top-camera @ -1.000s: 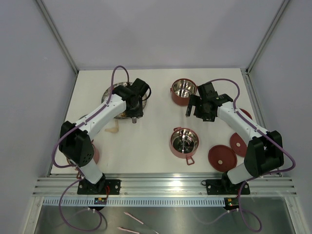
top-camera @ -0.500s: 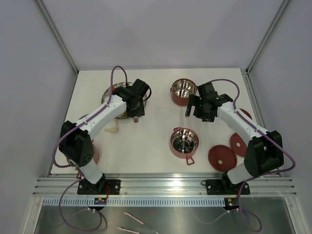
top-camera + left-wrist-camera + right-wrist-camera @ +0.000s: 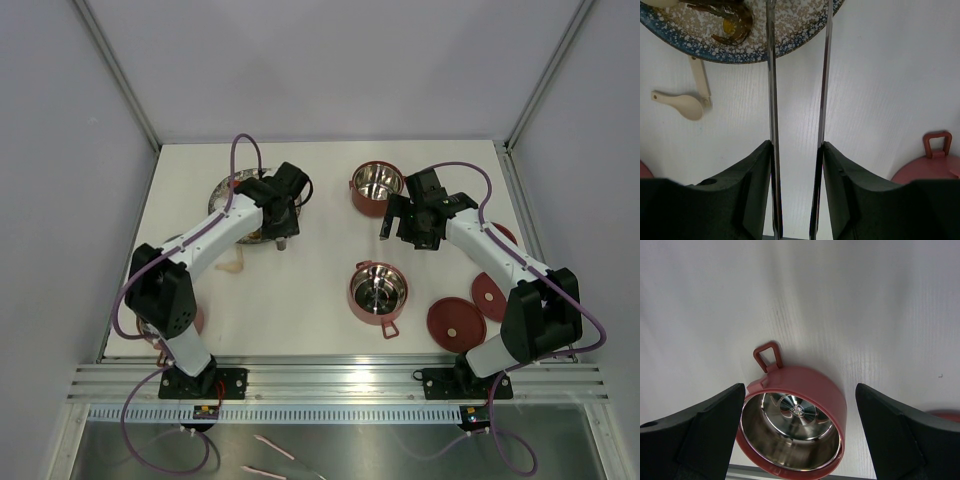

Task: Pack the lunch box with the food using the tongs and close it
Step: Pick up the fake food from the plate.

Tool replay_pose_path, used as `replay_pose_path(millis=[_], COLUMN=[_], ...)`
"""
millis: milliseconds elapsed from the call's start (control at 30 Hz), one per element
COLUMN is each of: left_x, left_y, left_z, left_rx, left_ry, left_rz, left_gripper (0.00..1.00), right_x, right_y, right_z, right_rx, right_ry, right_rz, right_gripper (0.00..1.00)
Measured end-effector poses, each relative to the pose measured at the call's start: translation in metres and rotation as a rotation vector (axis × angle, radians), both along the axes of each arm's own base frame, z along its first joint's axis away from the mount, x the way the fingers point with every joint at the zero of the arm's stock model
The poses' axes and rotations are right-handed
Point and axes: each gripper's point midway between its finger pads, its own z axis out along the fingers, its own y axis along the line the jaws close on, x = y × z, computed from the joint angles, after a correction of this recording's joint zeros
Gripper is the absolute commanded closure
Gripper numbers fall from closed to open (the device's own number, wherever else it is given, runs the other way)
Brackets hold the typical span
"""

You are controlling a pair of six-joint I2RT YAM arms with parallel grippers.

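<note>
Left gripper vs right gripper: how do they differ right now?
The left gripper has its fingers clamped on the tongs; the right gripper has its fingers wide apart, holding nothing. The left gripper points its tongs over the speckled plate; the right gripper faces an empty lunch box tier, framed between its fingers but untouched. Shared: both have black fingers.

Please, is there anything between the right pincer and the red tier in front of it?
Nothing visible does. In the right wrist view the open right pincer faces the red tier directly, and its steel inside is empty. Mostly bare white table lies around it.
</note>
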Motion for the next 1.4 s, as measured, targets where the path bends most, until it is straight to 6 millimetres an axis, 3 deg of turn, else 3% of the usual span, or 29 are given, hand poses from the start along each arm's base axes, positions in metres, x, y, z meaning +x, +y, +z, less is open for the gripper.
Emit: replay_pose_path(millis=[300, 667, 1400], left_x=[0.004, 0.021, 0.035], left_y=[-0.001, -0.004, -0.013], left_z=[-0.013, -0.011, -0.015], left_rx=[0.021, -0.007, -0.023], left_ry=[0.024, 0.001, -0.007], left_rz=[0.005, 0.026, 0.046], left_gripper=[0.51, 0.51, 0.49], right_x=[0.001, 0.002, -0.001], right_y=[0.001, 0.004, 0.008], right_z=[0.0, 0.001, -0.001], right_rx=[0.005, 0.024, 0.044], right_ry=[-0.001, -0.006, 0.007], right_rz=[-0.005, 0.001, 0.014], right_gripper=[0.01, 0.01, 0.01])
